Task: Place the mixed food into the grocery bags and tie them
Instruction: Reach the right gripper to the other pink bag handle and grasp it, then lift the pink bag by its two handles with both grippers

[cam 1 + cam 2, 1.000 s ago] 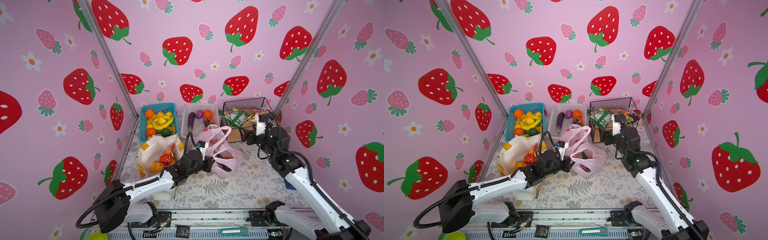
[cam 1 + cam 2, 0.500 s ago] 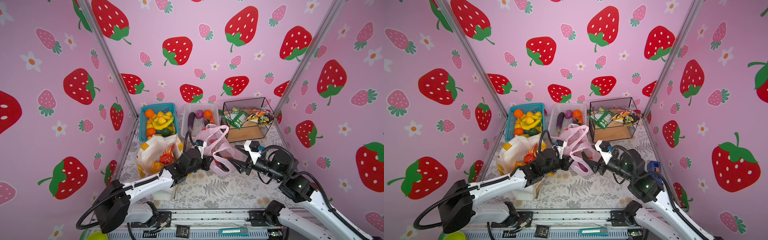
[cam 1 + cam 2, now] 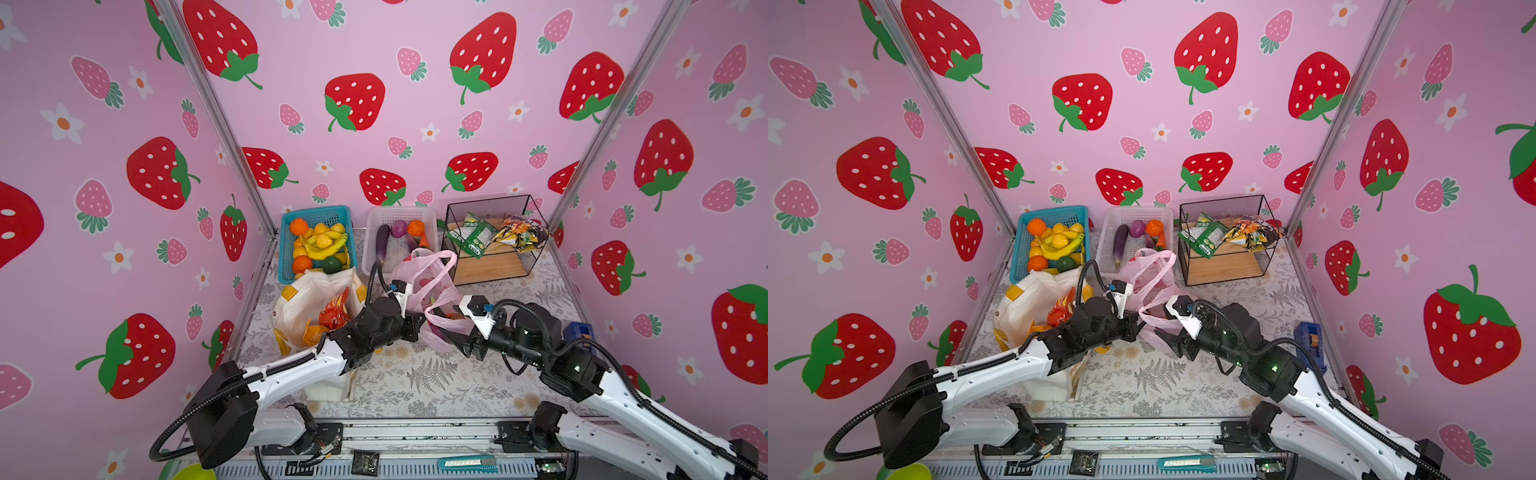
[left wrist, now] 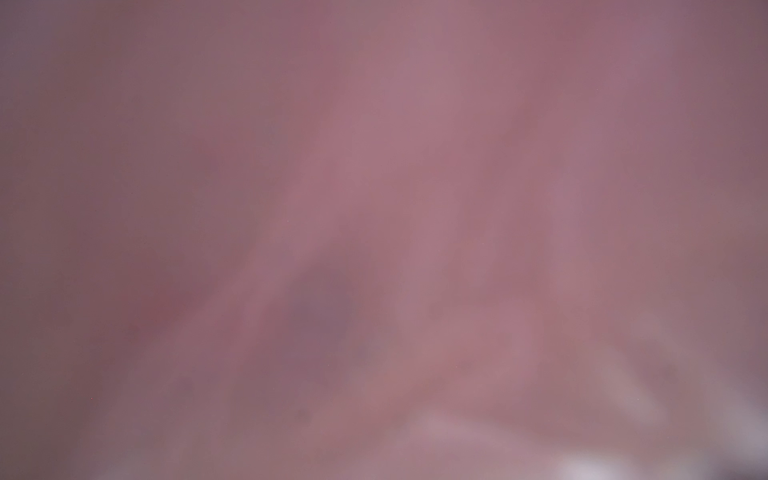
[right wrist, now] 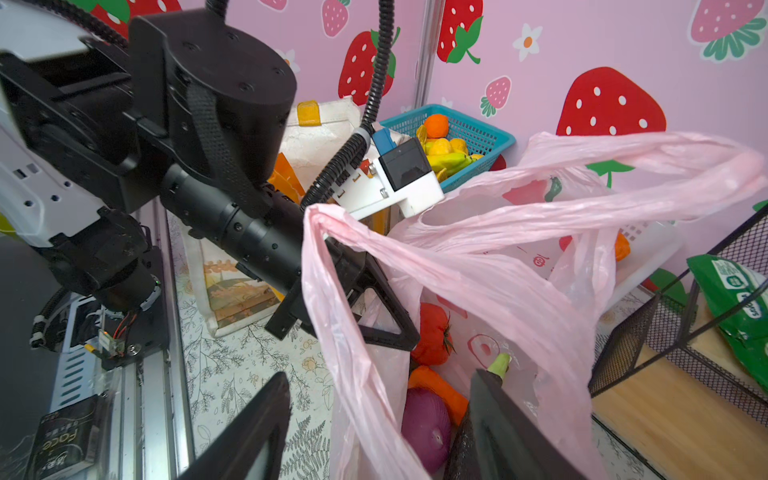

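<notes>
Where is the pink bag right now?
In a top view, the pink bag sits mid-table, just in front of the white basket, right of the canvas tote.

The pink plastic bag [image 4: 415, 187], wholly blurred, fills the entire view.

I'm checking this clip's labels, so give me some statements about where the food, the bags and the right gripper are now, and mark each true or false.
1. The pink bag holds a red tomato. True.
2. The right gripper is shut on a snack packet. False: it is open at the pink bag, gripping nothing.
3. The blue basket holds bananas. True.
4. The wire basket is empty. False: snack packets lie in it.
5. The canvas tote holds a red-orange packet. True.
</notes>
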Controlling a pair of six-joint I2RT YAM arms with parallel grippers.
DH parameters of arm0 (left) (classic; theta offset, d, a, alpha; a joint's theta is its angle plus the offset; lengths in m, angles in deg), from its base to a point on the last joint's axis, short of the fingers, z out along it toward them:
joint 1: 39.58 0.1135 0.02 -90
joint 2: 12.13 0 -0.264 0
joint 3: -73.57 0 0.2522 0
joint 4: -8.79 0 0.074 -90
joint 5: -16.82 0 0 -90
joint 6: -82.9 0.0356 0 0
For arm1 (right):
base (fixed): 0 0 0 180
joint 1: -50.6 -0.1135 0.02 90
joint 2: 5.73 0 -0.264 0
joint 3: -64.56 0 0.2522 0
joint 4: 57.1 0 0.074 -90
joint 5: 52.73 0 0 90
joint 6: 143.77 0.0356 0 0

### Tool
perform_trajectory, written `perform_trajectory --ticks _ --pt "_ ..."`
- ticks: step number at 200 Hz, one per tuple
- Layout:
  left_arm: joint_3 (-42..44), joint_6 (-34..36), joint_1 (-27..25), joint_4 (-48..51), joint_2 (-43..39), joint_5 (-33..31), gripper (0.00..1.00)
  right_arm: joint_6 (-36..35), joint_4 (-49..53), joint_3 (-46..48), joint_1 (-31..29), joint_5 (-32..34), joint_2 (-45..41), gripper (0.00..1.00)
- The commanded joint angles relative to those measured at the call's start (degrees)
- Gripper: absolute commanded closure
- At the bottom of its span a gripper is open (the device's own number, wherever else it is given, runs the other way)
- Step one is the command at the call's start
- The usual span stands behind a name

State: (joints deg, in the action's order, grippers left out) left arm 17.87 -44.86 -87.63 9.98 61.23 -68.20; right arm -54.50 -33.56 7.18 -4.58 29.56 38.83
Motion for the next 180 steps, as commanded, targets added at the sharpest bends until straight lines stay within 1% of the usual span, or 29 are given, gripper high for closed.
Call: perform_trajectory --ticks 1,5,18,24,34,46,52,55,63,80,90,99,109,130,149,164,180 --pt "-1.59 0.12 0.33 -0.35 -1.71 -0.23 1.0 -1.15 -2.66 1.75 -0.79 3.48 2.47 0.32" --pt "-1.51 0.25 0.26 -0.27 -1.73 -0.29 1.0 -1.24 -3.0 1.84 -0.88 3.77 3.02 0.34" --pt "-1.4 0.4 0.48 0.07 -1.79 -0.49 1.0 -1.42 -4.39 2.19 -0.94 3.49 3.96 0.47" --pt "-1.25 0.34 0.67 0.1 -1.82 -0.41 1.0 -1.17 -5.43 2.42 -0.92 3.61 4.03 0.57" --pt "-0.84 0.06 0.98 -0.14 -1.95 -0.23 1.0 -0.61 -7.31 2.95 -0.92 4.34 3.29 0.69" --pt "-0.37 0.34 1.27 -0.26 -2.3 -0.22 1.0 0.82 -10.1 4.1 -0.9 6.34 1.59 0.78" --pt "-0.21 0.92 1.41 -0.32 -2.55 -0.14 0.96 1.82 -12.28 4.95 -0.84 7.81 0.47 0.84" --pt "-0.11 1.3 1.52 -0.27 -2.74 -0.02 0.89 2.2 -13.56 5.33 -0.67 8.09 -0.03 0.86" --pt "0.05 2.96 1.85 -0.19 -3.34 0.44 0.81 3.25 -16.36 6.11 0.02 7.76 -1.18 0.9" --pt "0.03 6.88 2.38 0.85 -5.4 0.92 0.65 5.42 -18.66 5.12 2.44 6.24 -1.57 0.94" --pt "-0.04 9.19 2.6 1.93 -7.11 0.6 0.57 7.06 -19.56 4.64 4.11 5.64 -1.46 0.96" --pt "-0.23 11.16 2.7 2.91 -8.61 0.07 0.47 8.94 -20.47 4.67 5.95 4.71 -1.59 0.97" --pt "-0.38 13.42 2.78 4.15 -10.45 -0.99 0.4 11.35 -21.61 4.93 8.43 3.1 -1.79 0.99" --pt "-0.86 17.84 2.79 6.96 -14.59 -4.88 0.3 16.12 -23.45 5.27 14.31 -2.6 -1.56 1.0" --pt "-1.32 22.45 2.87 8.22 -17.89 -8.7 0.23 17.86 -24.2 5.66 18.04 -5.98 -1.23 1.0" --pt "-2.61 28.52 3.03 9.25 -19.04 -10.69 0.18 17.63 -24.3 6.15 19.84 -7.12 -1.15 1.0" --pt "-6.25 35.62 3.98 12.44 -18.08 -10.41 0.14 17.67 -24.2 6.44 21.25 -8.02 -1.06 1.0"
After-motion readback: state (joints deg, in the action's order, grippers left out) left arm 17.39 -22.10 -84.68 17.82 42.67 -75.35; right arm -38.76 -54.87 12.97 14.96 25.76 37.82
